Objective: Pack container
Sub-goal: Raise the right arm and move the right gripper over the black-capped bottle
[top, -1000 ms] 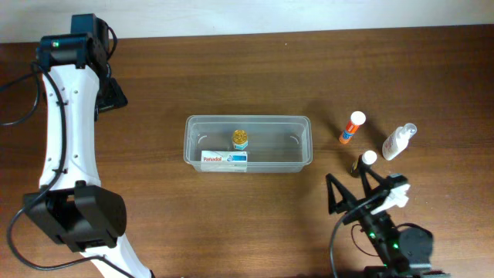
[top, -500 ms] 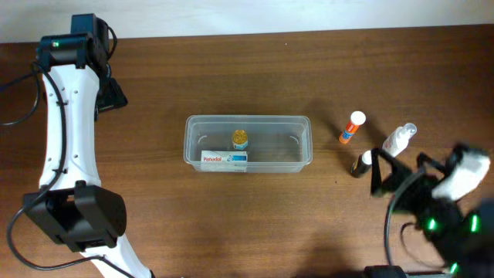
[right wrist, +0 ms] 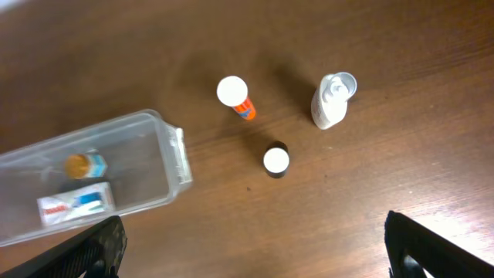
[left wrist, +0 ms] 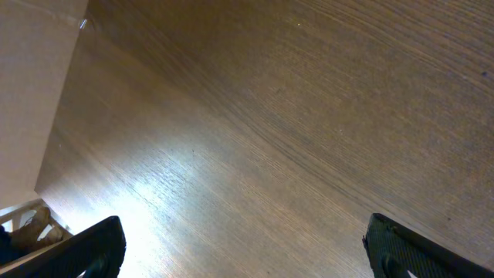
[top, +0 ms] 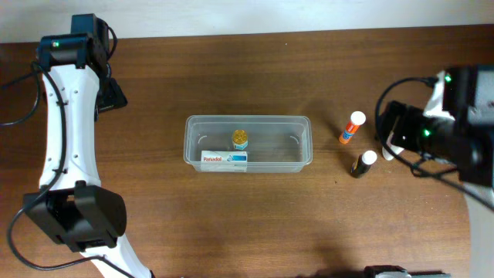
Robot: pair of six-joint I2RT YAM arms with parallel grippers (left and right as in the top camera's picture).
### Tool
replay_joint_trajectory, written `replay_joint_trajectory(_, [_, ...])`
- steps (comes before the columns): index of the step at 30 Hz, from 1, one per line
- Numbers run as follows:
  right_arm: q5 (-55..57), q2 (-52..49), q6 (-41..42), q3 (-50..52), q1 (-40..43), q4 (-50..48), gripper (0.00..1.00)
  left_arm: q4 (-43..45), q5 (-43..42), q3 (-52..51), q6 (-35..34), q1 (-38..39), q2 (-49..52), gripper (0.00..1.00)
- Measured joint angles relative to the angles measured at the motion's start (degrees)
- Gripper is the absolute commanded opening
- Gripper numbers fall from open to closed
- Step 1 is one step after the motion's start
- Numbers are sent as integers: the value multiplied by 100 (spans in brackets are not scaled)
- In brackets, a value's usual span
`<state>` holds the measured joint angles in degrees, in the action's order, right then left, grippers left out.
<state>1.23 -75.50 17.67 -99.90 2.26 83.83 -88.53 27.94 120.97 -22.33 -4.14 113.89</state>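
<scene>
Within 1 second the right arm [top: 444, 123] swung from the near edge of the table [top: 231, 216] up and across to the far right side, where it hung over the 3 items still outside the container [top: 247, 123]. Nothing else moved: the orange tube [right wrist: 235, 96], the dark bottle [right wrist: 275, 161] with its white cap and the white spray bottle [right wrist: 332, 100] stood where they had been, just right of the clear tub. The container sat at the middle of the table, already holding 2 things, a small gold-capped bottle [top: 240, 139] and a Panadol box [top: 225, 160] lying against its near wall.

The shift appeared to be a line-up for the next pick, with packing judged a little under halfway done. From above, the right arm hid most of the spray bottle.

The right gripper [right wrist: 262, 259] looked down on all 3 loose items, its jaws spread wide and holding nothing. The left arm [top: 65, 116] remained stretched along the left edge, the left gripper [left wrist: 243, 247] equally wide and empty over bare wood, well apart from the container.
</scene>
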Motion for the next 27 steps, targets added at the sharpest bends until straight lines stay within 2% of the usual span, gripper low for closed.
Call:
replay_joint_trajectory(10, [26,-1292,-319,-20,0,579,99,0,-2,0,0,0,0,99])
replay_joint_trajectory(15, [26,-1965,-350,-20,0,656,95,0,0,0,0,0,0,99])
replay_joint_trajectory(22, [26,-2253,-356,48,0,621,95,0,0,0,0,-2,0,99])
replay_joint_trajectory(27, [28,-2253,-380,503,0,345,92,2,0,0,0,-2,0,99])
